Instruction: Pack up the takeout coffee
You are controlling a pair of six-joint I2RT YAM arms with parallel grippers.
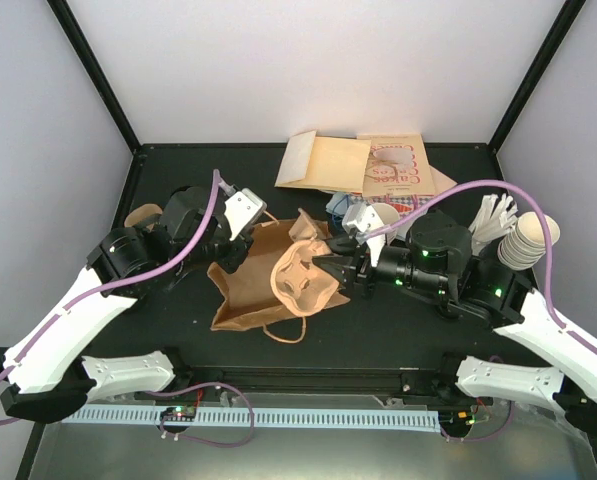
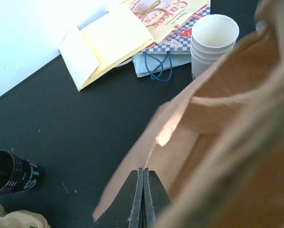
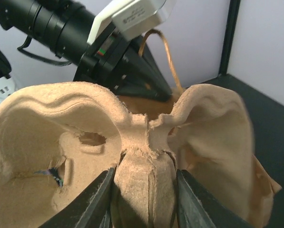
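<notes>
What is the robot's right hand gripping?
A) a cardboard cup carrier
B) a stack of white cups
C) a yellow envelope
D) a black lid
A: the right hand is clamped on the middle ridge of the cardboard cup carrier.

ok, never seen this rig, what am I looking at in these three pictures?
Two robot arms are bolted at the near edge of a black table. The overhead picture looks down from behind them. The other two come from a camera on each wrist, so each shows what its own arm grips. The left arm's fingers are pinched shut on the edge of a brown paper bag standing open. The right arm's fingers clamp the middle post of a pulp cup carrier over the bag's mouth. Further back lie stacks of cream paper cups, flat paper envelopes and a printed packet.
</notes>
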